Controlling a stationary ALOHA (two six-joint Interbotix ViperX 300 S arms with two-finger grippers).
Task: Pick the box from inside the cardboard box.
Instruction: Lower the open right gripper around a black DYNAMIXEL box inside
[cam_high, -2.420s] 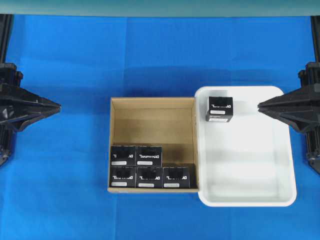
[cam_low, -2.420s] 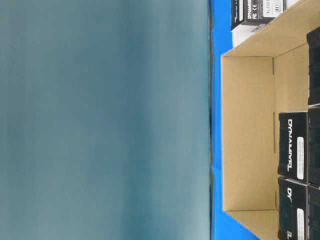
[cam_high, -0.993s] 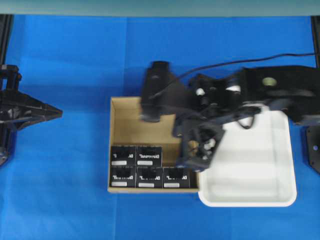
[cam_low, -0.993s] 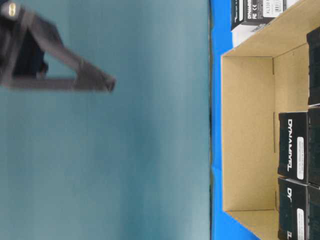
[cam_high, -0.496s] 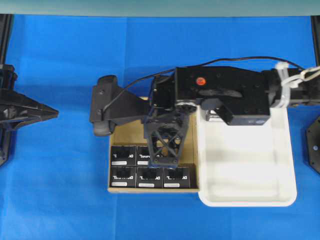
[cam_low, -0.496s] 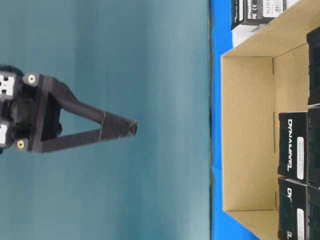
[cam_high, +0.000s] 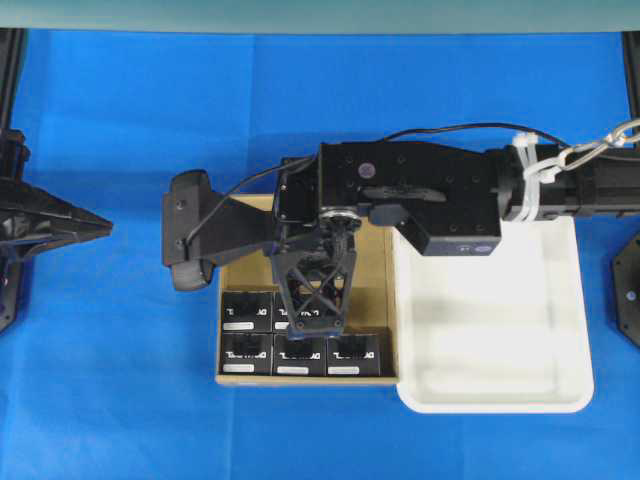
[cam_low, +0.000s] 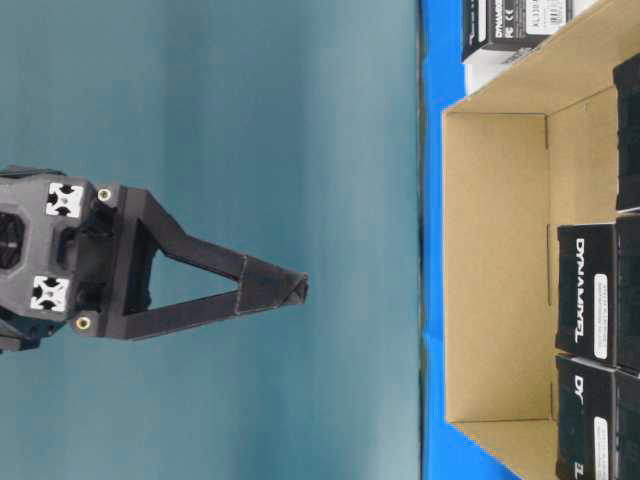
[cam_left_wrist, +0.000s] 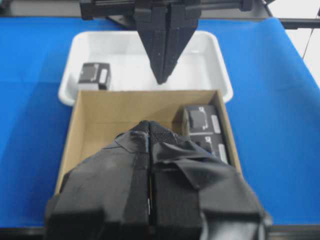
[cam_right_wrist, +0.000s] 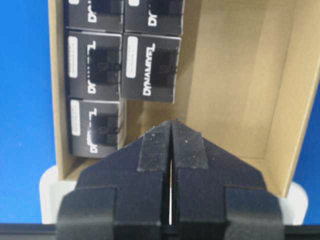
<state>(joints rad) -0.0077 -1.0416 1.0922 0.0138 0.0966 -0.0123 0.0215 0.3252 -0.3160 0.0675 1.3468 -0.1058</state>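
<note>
Cardboard box (cam_high: 372, 290) sitting mid-bench on blue bench (cam_high: 120, 400) cover, white tray (cam_high: 500, 390) touching its right wall in overhead view. Five black boxes packed along carton's near edge: two in back row, three in front, labels up. Rest of carton floor bare tan. Target-type box (cam_right_wrist: 150, 67), the rightmost of the two-row, lying in carton just ahead of right claw tips in right wrist view, not touched. One more black box (cam_left_wrist: 94, 75) in tray's far-left corner per left wrist view, i.e. outside carton.

Right claw (cam_high: 312, 322) reaching across from tray side, hanging over carton interior, pointed down, above the boxes near row junction; tips pressed together w/ only hairline gap (cam_right_wrist: 171, 131), holding nothing. Seen from table-level view as closed wedge well above carton rim (cam_low: 285, 288).

Left claw (cam_high: 100, 228) parked well left of carton, off to bench edge; fingers meeting, nothing between (cam_left_wrist: 149, 131).
</note>
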